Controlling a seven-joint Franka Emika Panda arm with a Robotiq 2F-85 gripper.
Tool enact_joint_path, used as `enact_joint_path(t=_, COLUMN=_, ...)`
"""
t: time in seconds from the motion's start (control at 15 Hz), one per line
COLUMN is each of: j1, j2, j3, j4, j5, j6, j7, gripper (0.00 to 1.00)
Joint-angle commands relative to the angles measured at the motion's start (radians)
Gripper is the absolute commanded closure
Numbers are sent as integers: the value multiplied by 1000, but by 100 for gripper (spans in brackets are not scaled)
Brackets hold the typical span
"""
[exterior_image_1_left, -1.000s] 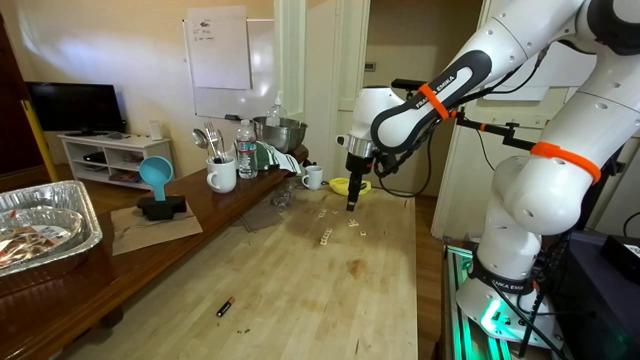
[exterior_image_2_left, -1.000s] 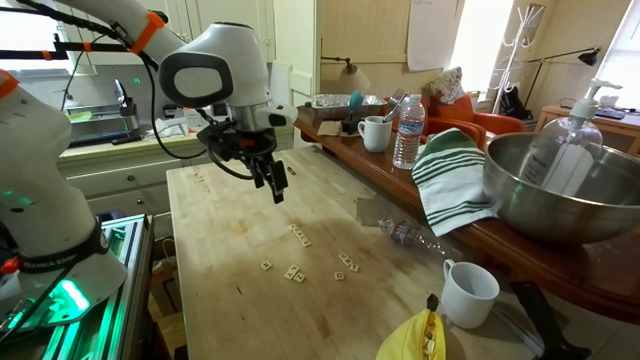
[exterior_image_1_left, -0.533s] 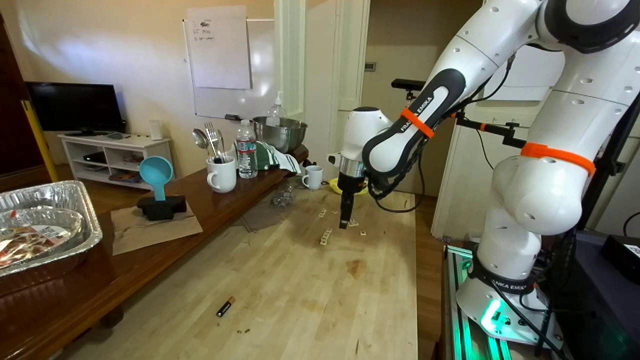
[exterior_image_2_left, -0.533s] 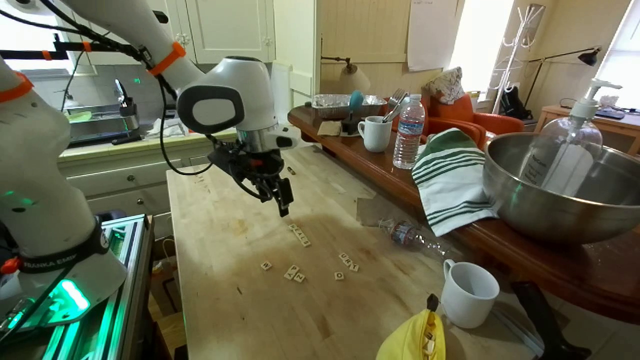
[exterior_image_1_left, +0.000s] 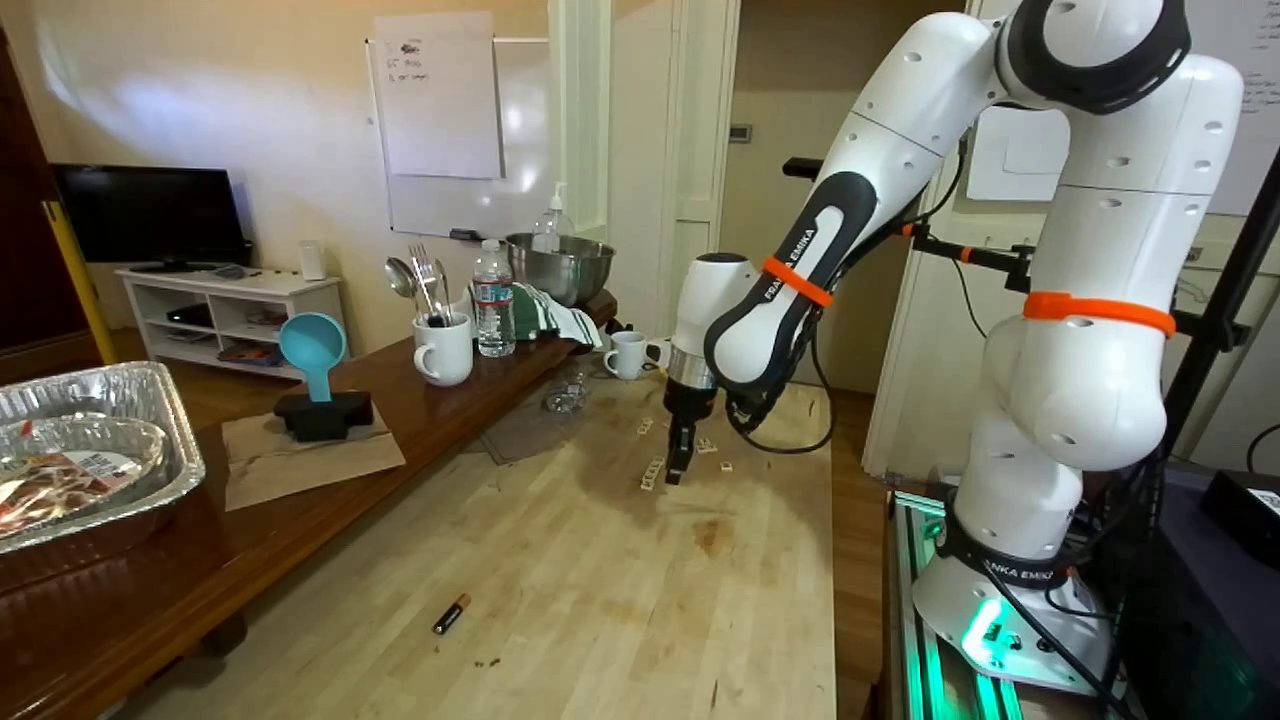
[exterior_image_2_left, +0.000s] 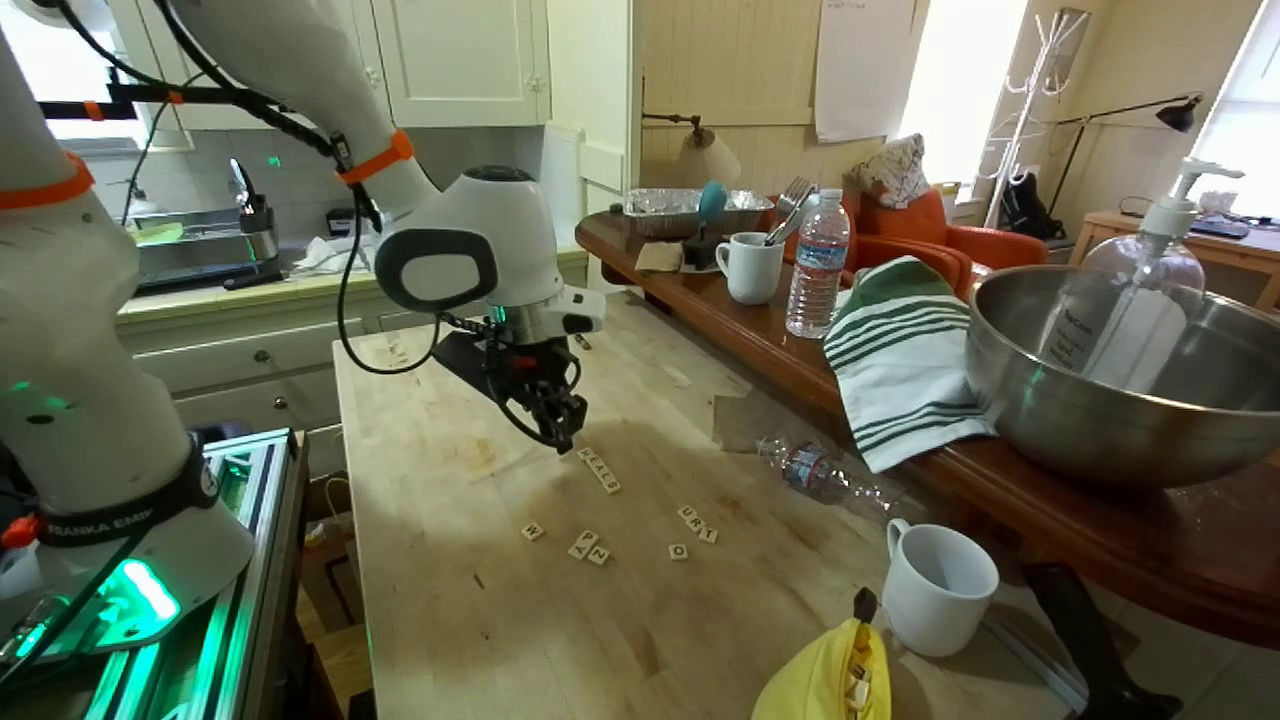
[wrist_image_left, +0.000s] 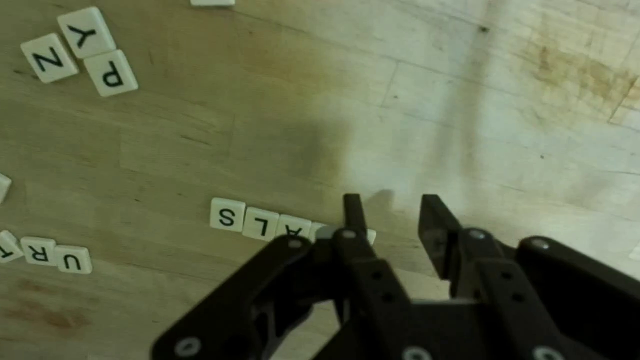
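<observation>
Low over the light wooden table, my gripper (wrist_image_left: 391, 200) is partly open, and nothing shows between its fingers. Beside it lies a row of cream letter tiles (exterior_image_2_left: 599, 470), seen in both exterior views. In the wrist view the S tile (wrist_image_left: 227, 214) and L tile (wrist_image_left: 260, 223) show fully, while one finger (wrist_image_left: 353, 210) covers part of the row's far end. A cluster of the Y tile (wrist_image_left: 86, 32), Z tile (wrist_image_left: 49, 58) and P tile (wrist_image_left: 110, 73) sits further off. The U tile (wrist_image_left: 73, 259) and R tile (wrist_image_left: 39, 251) are at the left edge.
A lone W tile (exterior_image_2_left: 532, 531), a clear bottle (exterior_image_2_left: 815, 470), a white mug (exterior_image_2_left: 940, 587) and a yellow pouch (exterior_image_2_left: 830, 670) are on the table. A battery (exterior_image_1_left: 451, 613) lies nearer in an exterior view. The raised brown ledge (exterior_image_2_left: 690, 280) runs along one side.
My gripper has moved down and across the table, coming beside the tile row. Its fingers have drawn closer together. The tiles have stayed put.
</observation>
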Motion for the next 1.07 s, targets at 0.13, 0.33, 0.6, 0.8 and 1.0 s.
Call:
enact_joint_path(t=0.13, j1=5, j2=106, j3=45, j4=44, j5=165, j6=125, j7=-115, gripper=100)
enact_joint_path(t=0.33, j1=-8, j2=140, j3=67, j4=70, j5=208, j6=141, j7=-147, gripper=100)
enact_joint_path(t=0.6, j1=-18, j2=170, j3=69, j4=98, j5=218, j6=144, j7=-160, gripper=100)
enact_joint_path(t=0.8, j1=-24, j2=190, j3=73, j4=114, j5=218, j6=141, j7=-167, gripper=100)
enact_joint_path(t=1.0, j1=-25, j2=210, j3=74, j4=126, j5=211, j6=137, j7=-171, gripper=100)
